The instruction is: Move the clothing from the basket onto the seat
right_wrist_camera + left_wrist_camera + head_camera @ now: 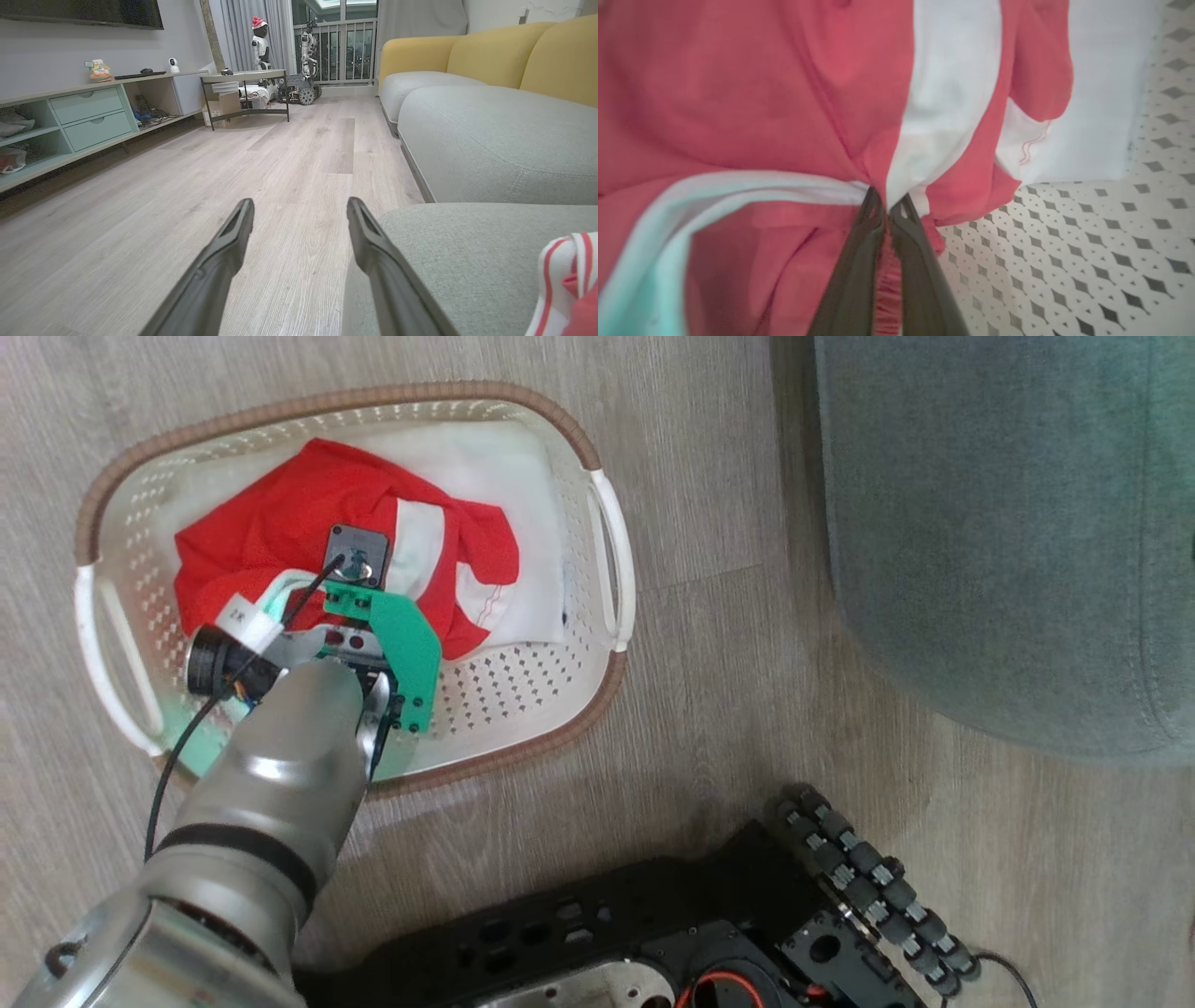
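The red clothing (280, 523) with a white stripe lies bunched in the cream basket (579, 721) on the floor. My left arm (280, 737) reaches straight down into the basket and its wrist hides the fingers in the head view. In the left wrist view my left gripper (888, 206) is shut on a fold of the red clothing (784, 93), with fabric squeezed between the dark fingers. The grey-green seat (1008, 523) is to the right of the basket. My right gripper (301, 210) stands open over the floor beside the seat (467, 252), on which a red and white garment (567, 275) lies.
A flat white sheet (509, 457) lies under the clothing in the basket. My own black base (653, 943) and its roller wheel (868, 887) are just below the basket. A low shelf unit (88, 121) and a small table (245, 77) stand across the wood floor.
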